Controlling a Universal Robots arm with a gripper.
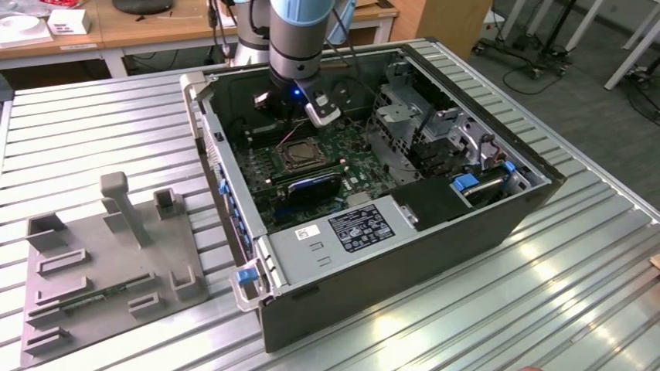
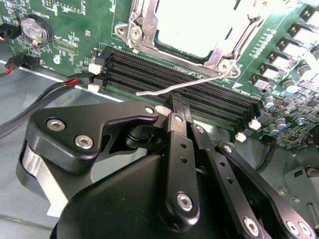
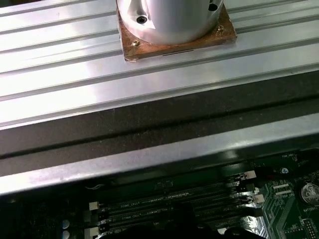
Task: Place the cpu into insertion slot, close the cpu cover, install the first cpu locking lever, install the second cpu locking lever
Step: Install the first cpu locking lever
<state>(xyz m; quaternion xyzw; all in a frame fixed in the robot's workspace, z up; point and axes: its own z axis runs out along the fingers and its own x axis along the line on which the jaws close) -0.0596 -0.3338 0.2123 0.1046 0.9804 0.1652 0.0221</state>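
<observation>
**Hand** [image 2: 175, 103]: clenched, fingertips together, at the thin wire locking lever [image 2: 199, 82]. Touching or just beside it; the wire isn't pinched.

**Cpu** [image 2: 194, 22]: pale face up, seated in insertion slot [image 1: 300, 153], mid-board inside the open computer case [image 1: 413, 232] on the table [image 1: 103, 131].

**Cpu cover** [image 2: 141, 22]: frame lies down over the cpu, chip showing through the window.

**Lever:** free end juts out over the black memory slots [image 2: 149, 69]; looks unlatched.

**Step in hand (judged):** first lever install.

**Handling notes:**
- Push w/ the flat of the fingertips, not the edge, so the wire doesn't slip off.
- Follow the lever's own arc, down & sideways toward its hook.
- Stay off the memory-slot clips & small board parts nearby.
- Use steady force; the wire prob. springs back.
- Cover must sit flat, else the lever won't seat.
</observation>
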